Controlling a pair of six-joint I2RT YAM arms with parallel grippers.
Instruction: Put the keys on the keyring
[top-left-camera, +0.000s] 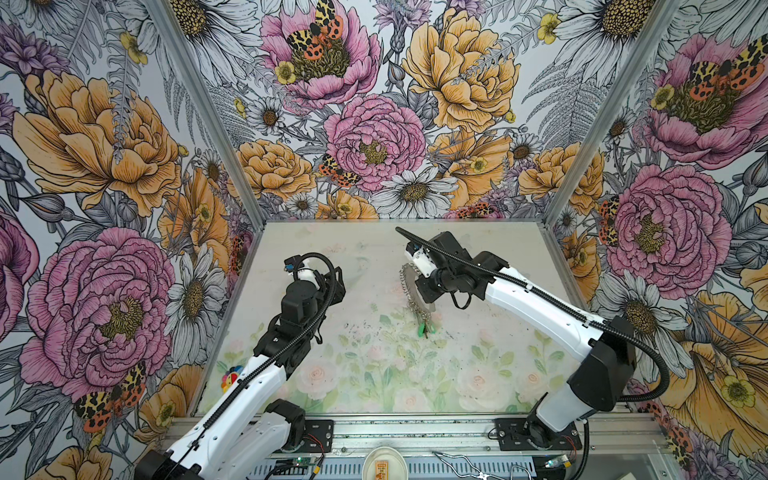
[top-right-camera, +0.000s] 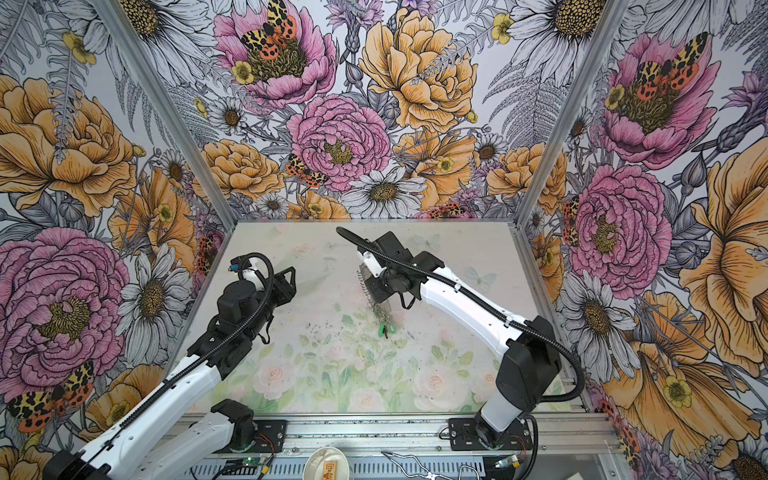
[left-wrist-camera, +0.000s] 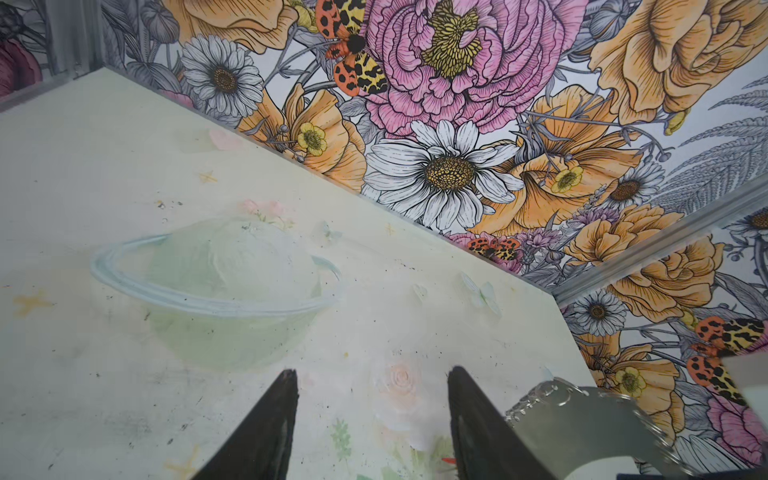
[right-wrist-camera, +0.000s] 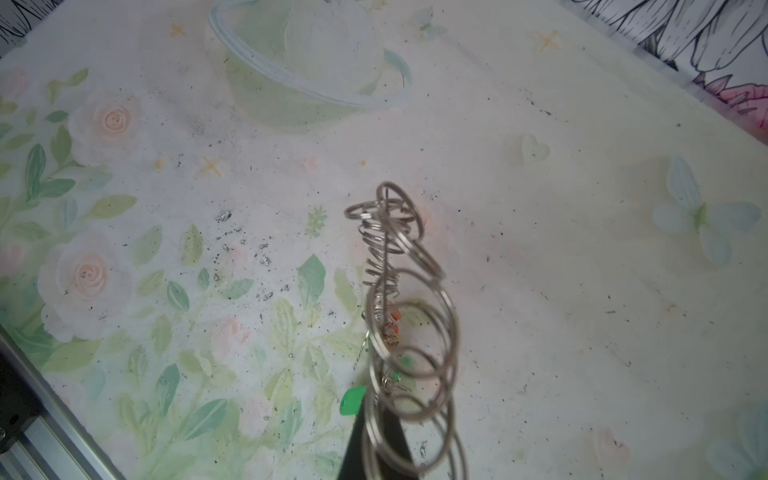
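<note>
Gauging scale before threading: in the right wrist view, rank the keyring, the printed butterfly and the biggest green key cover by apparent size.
1. keyring, inflated by hanging nearest the camera.
2. printed butterfly.
3. green key cover, clearly smallest.

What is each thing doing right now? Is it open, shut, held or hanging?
left tool, open, holding nothing.
right tool, shut on the keyring.
keyring, held upright by the right tool.
keys, hanging in a bunch from the keyring's lower edge.
</note>
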